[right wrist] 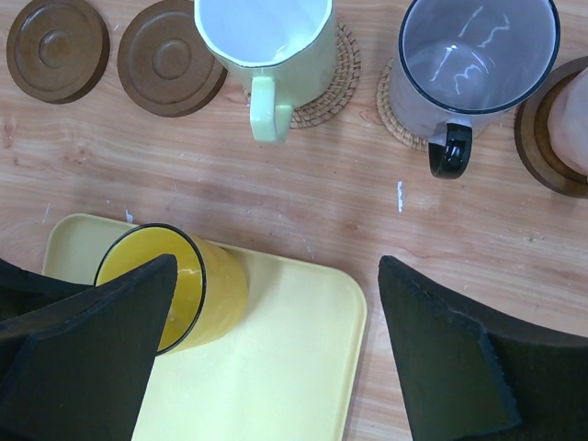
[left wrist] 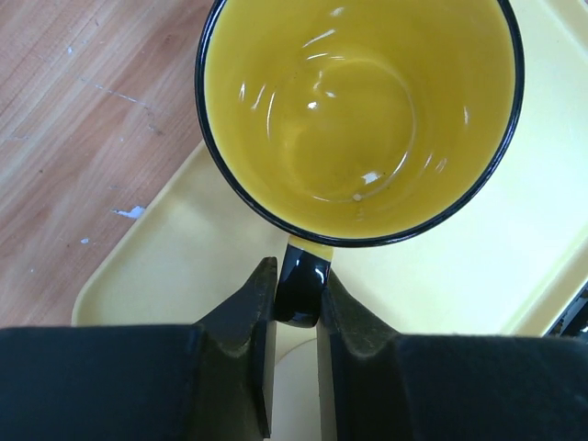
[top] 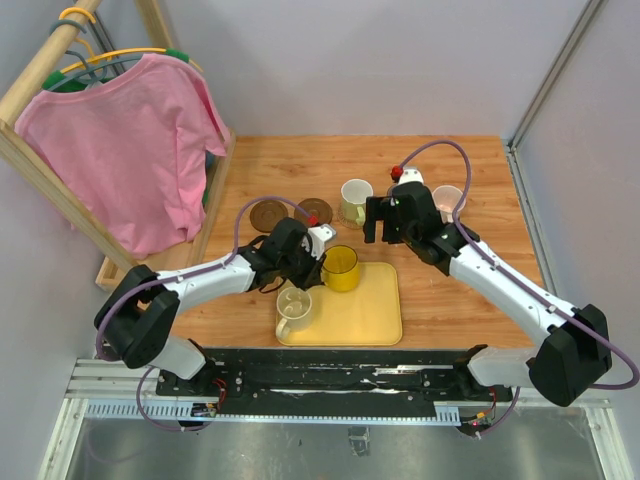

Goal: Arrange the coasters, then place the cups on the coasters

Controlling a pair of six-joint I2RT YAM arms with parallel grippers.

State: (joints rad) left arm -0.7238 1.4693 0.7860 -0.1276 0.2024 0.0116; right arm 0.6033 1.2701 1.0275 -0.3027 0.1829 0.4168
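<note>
Wooden tabletop fills the top view, with grey walls around it and a pink shirt on a rack at the far left. Your left pincer sits at the left side of the yellow cup, which stands at the far edge of the yellow tray. A beige cup is on the tray's near left corner. Your right pincer hovers just right of the white cup.

From the left wrist, you see the left pincer nearly closed. Its fingers press both sides of the yellow cup's black handle. The cup is upright over the tray's far edge, with bare wood to its left.

From the right wrist, your right pincer stands wide apart, gripping and touching nothing. The yellow cup is partly hidden behind its left finger, on the tray. Along the far side, the white cup and the grey cup each sit on a woven coaster. The pink cup rests on a dark coaster at the right edge. Two bare dark coasters lie at the far left. An open strip of wood runs between tray and row.
</note>
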